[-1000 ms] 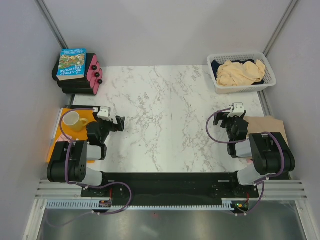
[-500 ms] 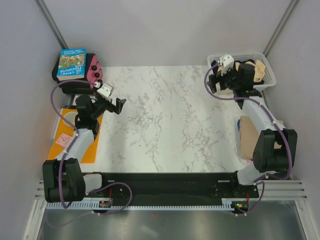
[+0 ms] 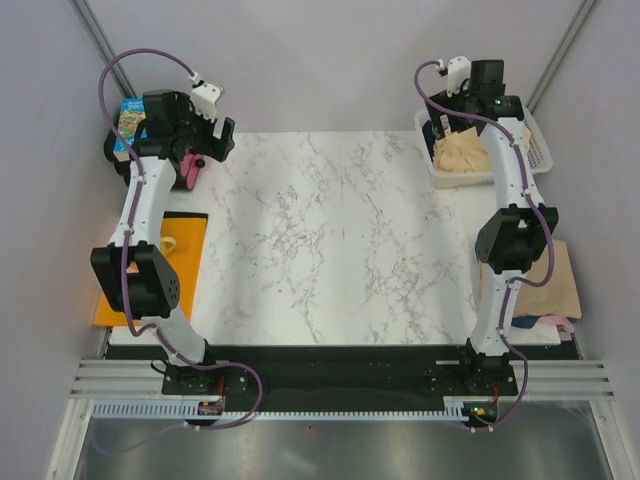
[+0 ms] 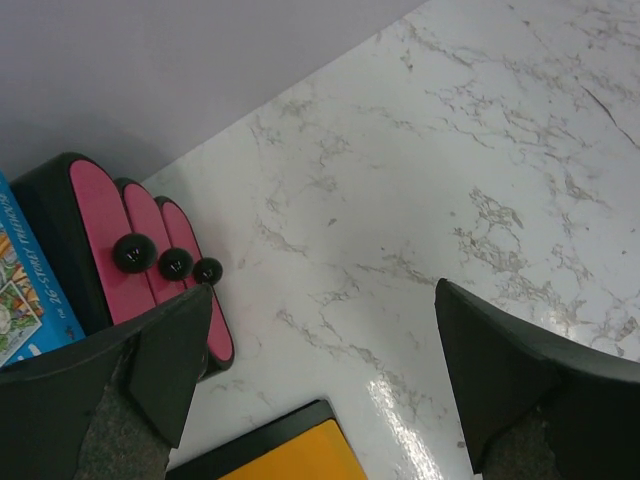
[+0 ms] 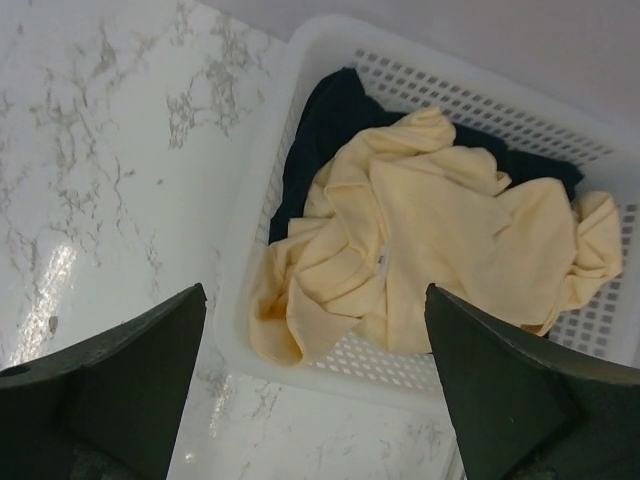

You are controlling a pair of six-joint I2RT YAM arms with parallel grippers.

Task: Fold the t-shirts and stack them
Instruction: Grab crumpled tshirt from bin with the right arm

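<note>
Yellow tee (image 5: 420, 240) is sitting crumpled on top of the navy tee (image 5: 320, 120) in the white basket (image 5: 252, 215), so I'm hovering my right pincer (image 5: 310, 305) straight above it, fingers spread wide and empty, lining up a grab.

light was bright, even and cool, coming from above. soft glare patches sat on the marble desk (image 4: 400, 420) in both wrist views. shadows were faint and soft-edged. the gripper fingers (image 4: 130, 370) nearest each wrist lens looked dark and slightly soft; the overhead view was sharp.
</note>
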